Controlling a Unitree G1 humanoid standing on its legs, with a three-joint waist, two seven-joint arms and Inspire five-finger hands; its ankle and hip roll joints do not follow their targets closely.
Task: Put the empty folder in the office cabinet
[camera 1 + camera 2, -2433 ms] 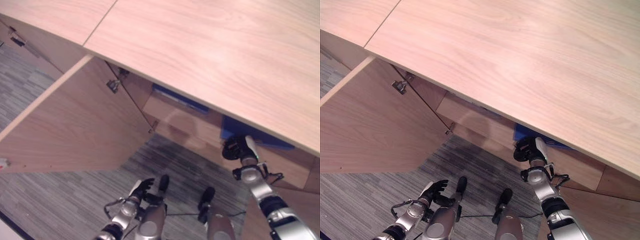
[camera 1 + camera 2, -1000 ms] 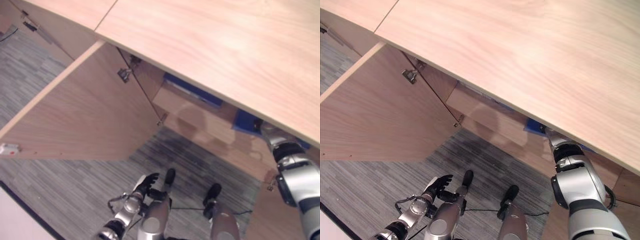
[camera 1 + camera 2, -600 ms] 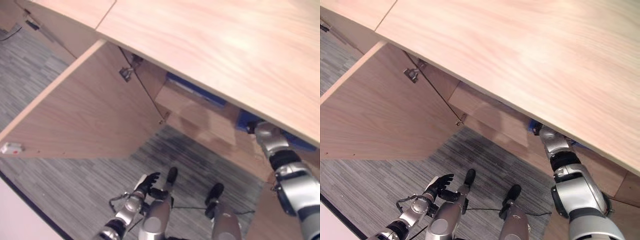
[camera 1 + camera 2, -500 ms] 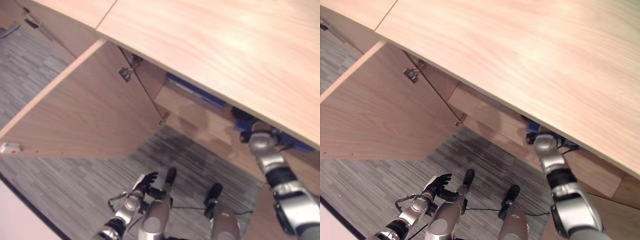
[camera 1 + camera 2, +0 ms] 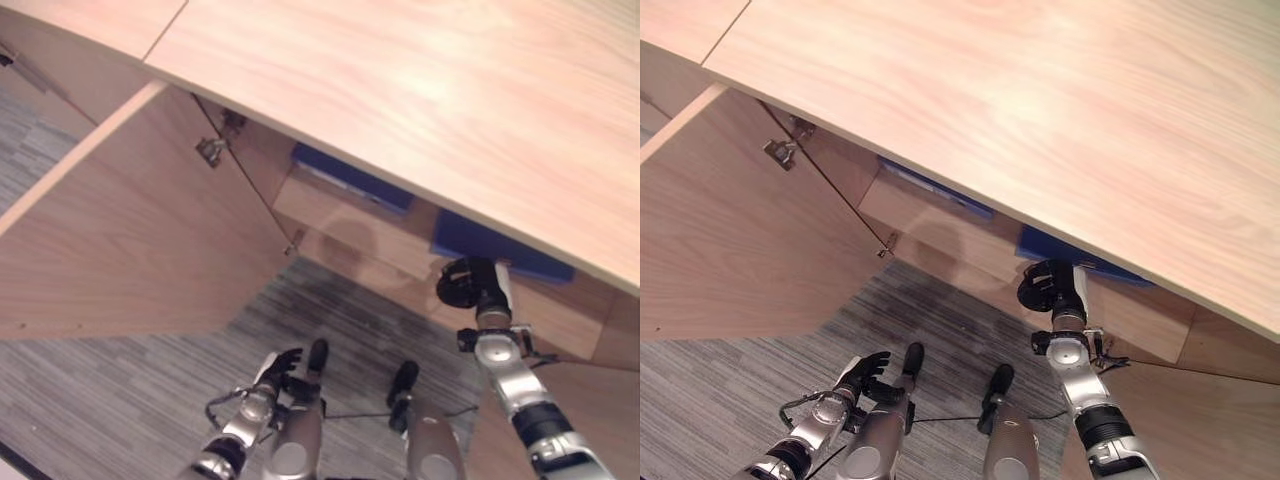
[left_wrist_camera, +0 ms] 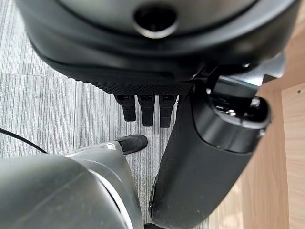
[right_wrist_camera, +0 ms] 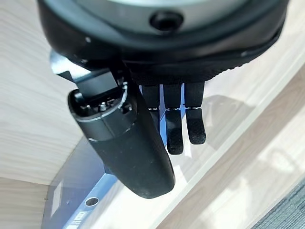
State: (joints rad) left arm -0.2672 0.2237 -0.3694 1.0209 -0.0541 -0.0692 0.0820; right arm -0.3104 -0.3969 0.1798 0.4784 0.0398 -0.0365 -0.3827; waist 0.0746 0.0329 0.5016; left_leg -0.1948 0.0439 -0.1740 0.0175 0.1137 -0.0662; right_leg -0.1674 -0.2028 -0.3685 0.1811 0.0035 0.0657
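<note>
A blue folder (image 5: 495,245) lies flat on the cabinet shelf (image 5: 370,235), under the wooden top, and its corner also appears in the right wrist view (image 7: 76,191). My right hand (image 5: 470,283) hovers just in front of the shelf edge, below that folder. Its fingers (image 7: 175,133) are relaxed and hold nothing. My left hand (image 5: 272,370) hangs low over the carpet with loose, empty fingers (image 6: 145,110).
A second blue folder (image 5: 350,180) lies further left on the same shelf. The cabinet door (image 5: 130,240) stands swung wide open on the left. The broad wooden cabinet top (image 5: 420,100) overhangs the opening. Grey striped carpet (image 5: 120,390) lies below.
My right hand, reaching deep under the top beside the blue folder a second ago, has drawn back out in front of the shelf, empty. The camera has shifted. The left hand stays put.
</note>
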